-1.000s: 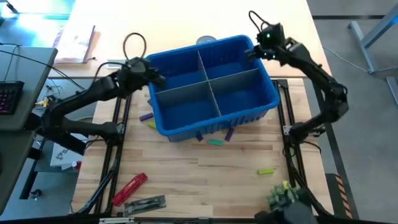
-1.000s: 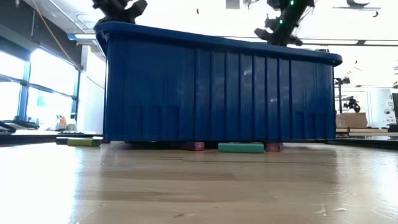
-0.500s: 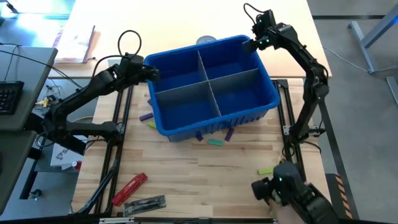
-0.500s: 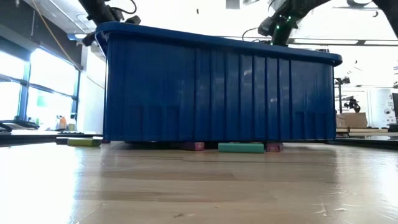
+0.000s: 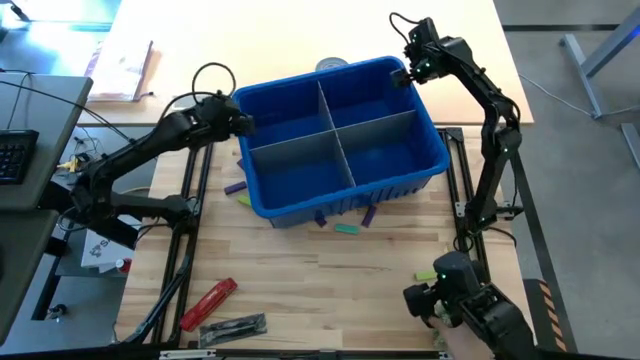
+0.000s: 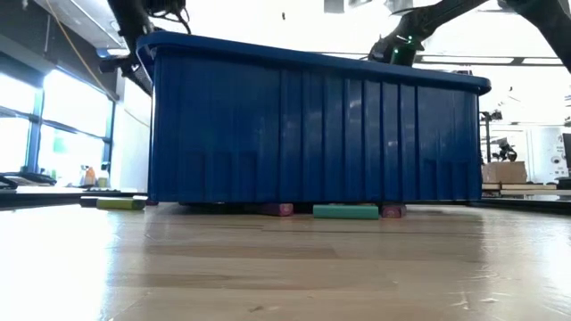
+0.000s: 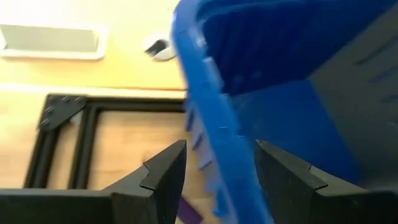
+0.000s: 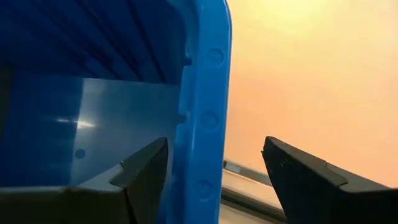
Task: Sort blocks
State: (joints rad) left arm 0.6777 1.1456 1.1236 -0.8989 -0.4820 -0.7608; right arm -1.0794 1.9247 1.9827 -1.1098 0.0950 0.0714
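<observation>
High view: my left gripper point(image 5: 243, 122) and right gripper point(image 5: 402, 75) both straddle the blue bin point(image 5: 345, 190) rim, fingers apart, not clamped. Blocks point(image 5: 346, 228) lie on the bench by its front wall; pulling away crooked could snag the rim.

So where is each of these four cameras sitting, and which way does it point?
High view: overhead, looking down at a slant on the blue bin, both arms, left gripper, right gripper.
Low view: table height, facing the bin's side wall; arms peek in above.
Left wrist view: between its own fingers, straddling the bin's rim.
Right wrist view: likewise, own fingers astride the rim.
All four share the bin.
</observation>
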